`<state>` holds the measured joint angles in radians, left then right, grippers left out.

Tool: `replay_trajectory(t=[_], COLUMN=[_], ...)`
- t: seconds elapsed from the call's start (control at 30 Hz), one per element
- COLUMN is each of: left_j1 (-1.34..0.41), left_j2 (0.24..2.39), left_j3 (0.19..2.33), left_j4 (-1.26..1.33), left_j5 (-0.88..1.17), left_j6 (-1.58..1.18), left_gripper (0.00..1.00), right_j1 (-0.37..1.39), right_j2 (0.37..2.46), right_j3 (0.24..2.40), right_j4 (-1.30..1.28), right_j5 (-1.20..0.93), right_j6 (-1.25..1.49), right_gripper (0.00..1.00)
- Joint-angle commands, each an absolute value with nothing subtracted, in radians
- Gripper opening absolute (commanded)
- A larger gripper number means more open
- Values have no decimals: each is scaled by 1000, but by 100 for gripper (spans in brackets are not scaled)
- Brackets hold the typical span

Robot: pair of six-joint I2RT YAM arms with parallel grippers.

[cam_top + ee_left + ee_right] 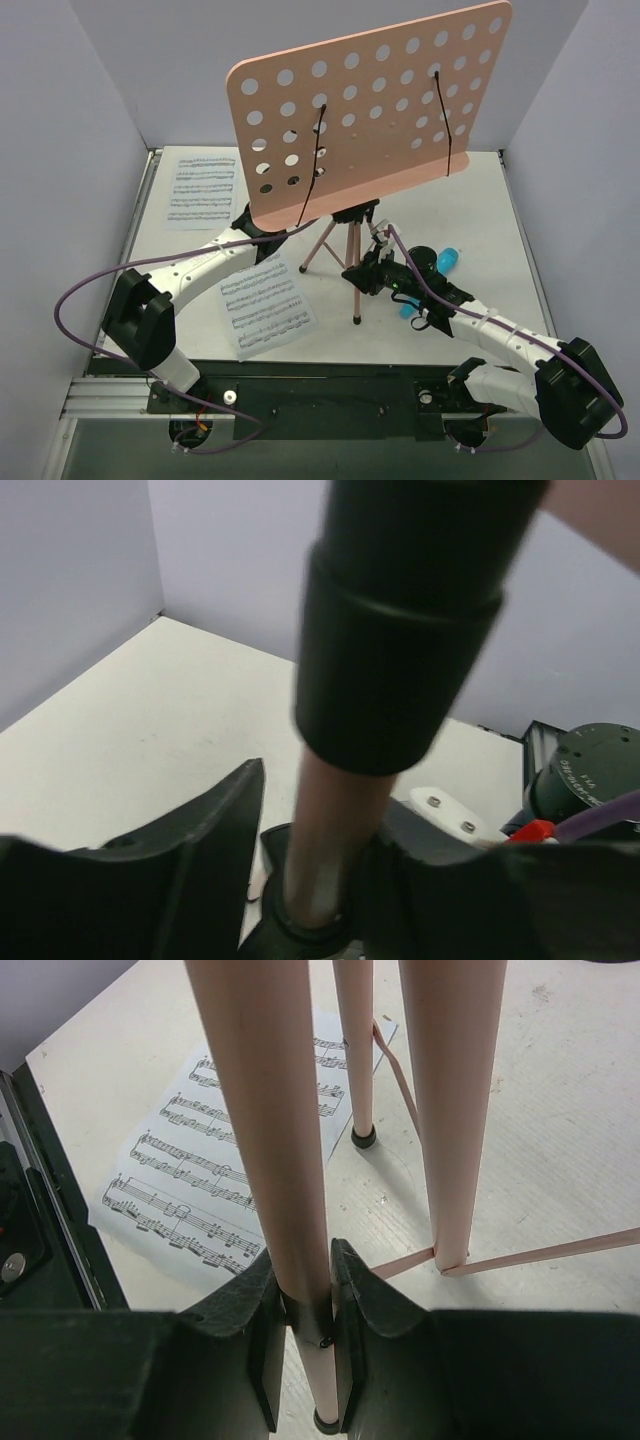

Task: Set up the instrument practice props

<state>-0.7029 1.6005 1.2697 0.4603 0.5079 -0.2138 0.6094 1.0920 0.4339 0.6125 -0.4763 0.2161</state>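
The pink perforated desk (380, 110) with two black wire page-holders (312, 165) stands tilted on its pink tripod (338, 240) at mid-table. My left gripper (266, 233) is under the desk at the tripod's upper shaft. In the left wrist view its jaws (325, 830) stand around the shaft (330, 830) below a black collar (400, 660), with a small gap on the left side. My right gripper (362, 276) is shut on the tripod's front leg (270, 1130), about halfway up. One sheet-music page (265, 303) lies by the front leg and another (203, 190) lies at the back left.
A blue object (447, 260) lies on the table behind my right arm, with a second blue bit (408, 309) beside the arm. Grey walls close in the table at the left, right and back. A black rail (320, 385) runs along the near edge.
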Motion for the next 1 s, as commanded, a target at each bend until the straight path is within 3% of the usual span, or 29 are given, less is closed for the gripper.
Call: replay_trajectory(t=[0.0, 0.03, 0.17, 0.2, 0.37, 0.6, 0.77, 0.97], left_j1=[-687, -686, -681, -680, -673, -635, -621, -620], left_j2=[1563, 1566, 1580, 1583, 1597, 1641, 1709, 1769], left_j3=[1321, 1331, 1353, 1358, 1362, 1388, 1459, 1540], left_j4=[482, 473, 468, 466, 512, 653, 752, 753], left_j5=[420, 428, 471, 486, 653, 938, 1109, 1169], left_j6=[-192, -193, -187, -184, -146, -190, -271, -288], left_gripper=[34, 31, 3, 0, 0, 0, 0, 0], right_j1=[624, 624, 624, 626, 626, 626, 626, 626], right_j2=[1097, 1100, 1118, 1124, 1131, 1098, 1103, 1112], right_j3=[456, 460, 471, 474, 477, 482, 503, 511], right_j4=[669, 670, 673, 673, 683, 680, 678, 701], right_j5=[-583, -586, -600, -603, -615, -624, -643, -634], right_j6=[270, 270, 273, 273, 278, 273, 270, 275], right_gripper=[11, 12, 12, 12, 13, 25, 25, 24])
